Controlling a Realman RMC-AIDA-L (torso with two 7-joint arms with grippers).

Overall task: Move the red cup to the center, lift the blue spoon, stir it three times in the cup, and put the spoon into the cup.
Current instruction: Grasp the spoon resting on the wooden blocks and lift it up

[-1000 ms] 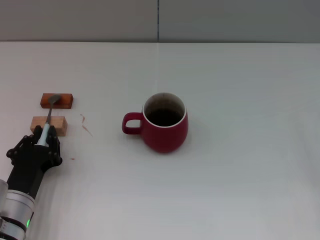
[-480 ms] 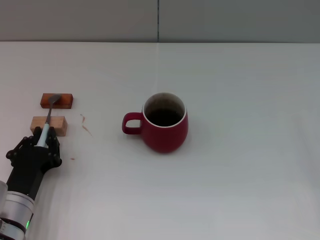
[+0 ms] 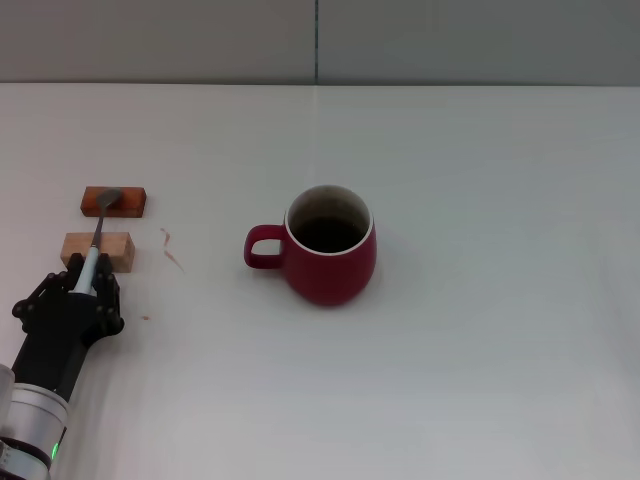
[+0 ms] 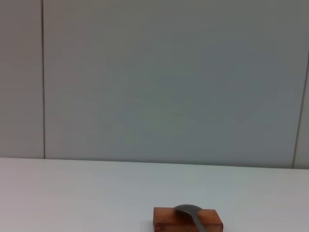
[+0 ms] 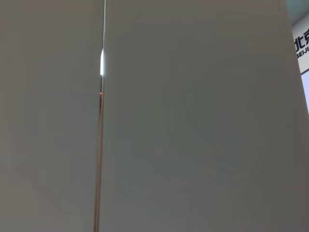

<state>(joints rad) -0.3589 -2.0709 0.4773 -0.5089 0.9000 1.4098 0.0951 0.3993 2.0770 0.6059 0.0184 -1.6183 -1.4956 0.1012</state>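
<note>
Down at the table's left side, the left gripper [image 3: 82,290] has its dark fingers closed around the pale light-blue handle of the blue spoon [image 3: 98,240]. The spoon runs away from the gripper toward the far edge: its handle crosses the light wooden block [image 3: 98,250], and its grey bowl rests on top of the reddish-brown wooden block [image 3: 114,201] just behind it. The left wrist view shows that same bowl lying on the reddish-brown block, with the grey wall panels behind the table.

A small reddish smear [image 3: 171,247] marks the white table [image 3: 480,380] just beside the light block, on the side toward the middle.

The red cup [image 3: 328,245] stands upright near the middle of the table, well apart from the spoon and blocks, its loop handle pointing toward the left edge and its dark inside showing.

The right gripper is out of sight; its wrist camera faces grey wall panels, with part of a sign at the right edge.
</note>
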